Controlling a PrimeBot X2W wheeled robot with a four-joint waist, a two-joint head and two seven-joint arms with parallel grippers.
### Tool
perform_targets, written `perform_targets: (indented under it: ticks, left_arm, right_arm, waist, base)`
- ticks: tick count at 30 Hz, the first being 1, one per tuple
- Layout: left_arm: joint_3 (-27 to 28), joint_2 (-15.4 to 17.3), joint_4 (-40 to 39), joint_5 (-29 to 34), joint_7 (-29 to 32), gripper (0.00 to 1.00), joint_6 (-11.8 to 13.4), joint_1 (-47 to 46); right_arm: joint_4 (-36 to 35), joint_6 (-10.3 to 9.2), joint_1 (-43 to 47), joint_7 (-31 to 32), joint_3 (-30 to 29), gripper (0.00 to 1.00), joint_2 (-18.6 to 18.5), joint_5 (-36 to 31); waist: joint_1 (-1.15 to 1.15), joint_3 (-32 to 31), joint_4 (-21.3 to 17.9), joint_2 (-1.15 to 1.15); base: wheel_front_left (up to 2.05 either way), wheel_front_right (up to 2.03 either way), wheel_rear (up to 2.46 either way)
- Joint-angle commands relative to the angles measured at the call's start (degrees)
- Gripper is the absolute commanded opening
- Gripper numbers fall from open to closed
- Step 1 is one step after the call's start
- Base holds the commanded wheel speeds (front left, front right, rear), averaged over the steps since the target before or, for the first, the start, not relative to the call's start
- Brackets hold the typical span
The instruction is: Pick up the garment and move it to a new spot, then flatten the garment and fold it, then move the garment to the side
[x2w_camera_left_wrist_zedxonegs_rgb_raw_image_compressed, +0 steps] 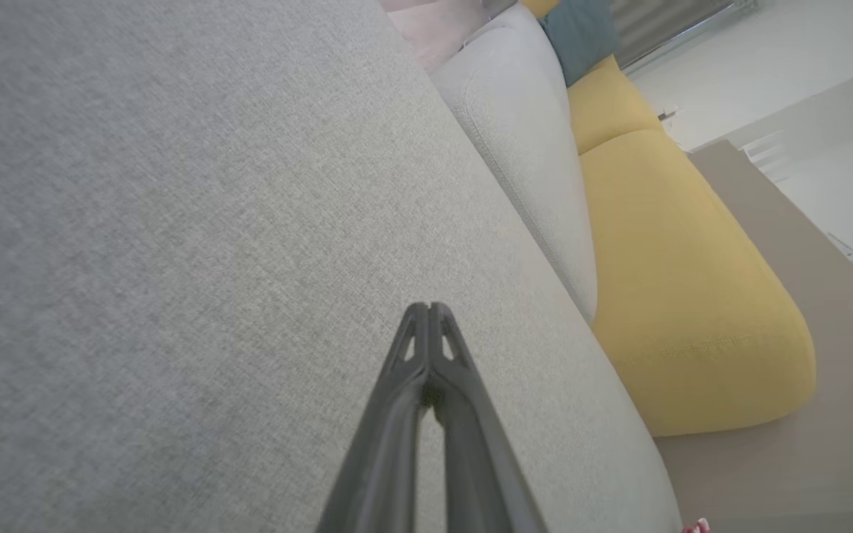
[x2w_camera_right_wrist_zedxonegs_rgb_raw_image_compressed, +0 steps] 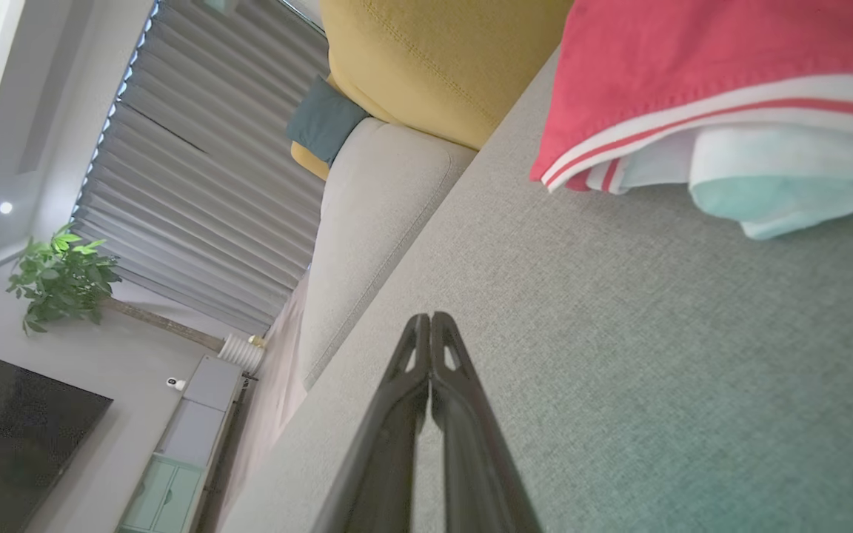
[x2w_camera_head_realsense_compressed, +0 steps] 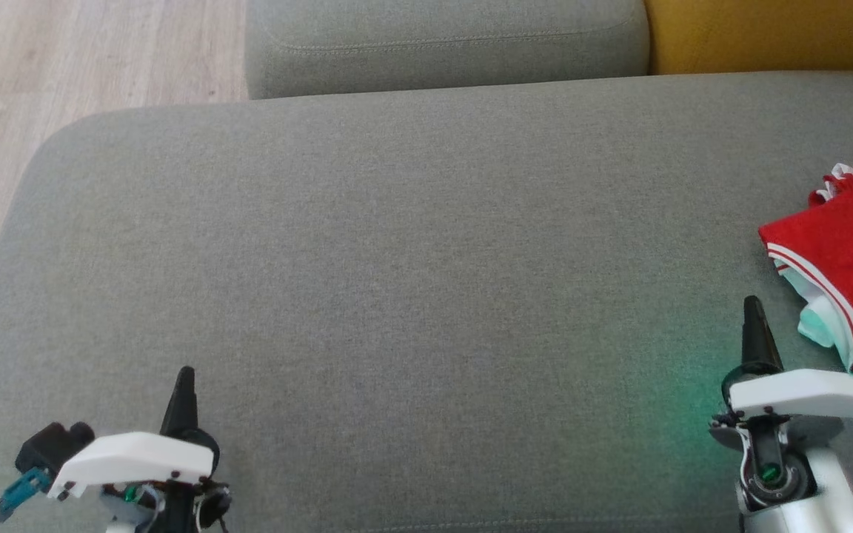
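Head view: the grey seat cushion [x2w_camera_head_realsense_compressed: 397, 259], then the red garment [x2w_camera_head_realsense_compressed: 848, 252] at its right edge, near our right gripper [x2w_camera_head_realsense_compressed: 751, 305]. That and our left gripper [x2w_camera_head_realsense_compressed: 185, 374] are pressed together, empty. We cannot tell whether the garment lies folded aside or untouched.

The garment [x2w_camera_head_realsense_compressed: 852, 252] ran off the head view's right edge, outline unseen! The right wrist view's top and right edges cropped it too. A red-and-white sliver [x2w_camera_left_wrist_zedxonegs_rgb_raw_image_compressed: 695, 527] at the left wrist view's bottom edge was too small to identify.
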Motion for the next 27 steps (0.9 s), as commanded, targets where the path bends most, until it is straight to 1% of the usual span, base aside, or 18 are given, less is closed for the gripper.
perform_targets:
  ticks: [1, 27]
  left_arm:
    - [1.75, 0.78, -2.27, -1.59, 0.38, 0.0, -0.77, -3.13]
    - [4.39, 0.99, -4.14, -17.47, 4.59, 0.0, -3.58, -3.86]
  right_arm:
    - [-2.54, -0.03, -1.41, 0.44, 0.53, 0.0, -0.31, 1.85]
    - [-7.4, -0.04, 0.98, 4.58, -0.89, 0.0, -0.28, 18.84]
  waist:
    - [0.0, -0.04, 0.03, 0.0]
    - [0.0, -0.78, 0.54, 0.0]
  base:
    - [0.0, 0.0, 0.0]
    - [0.0, 0.0, 0.0]
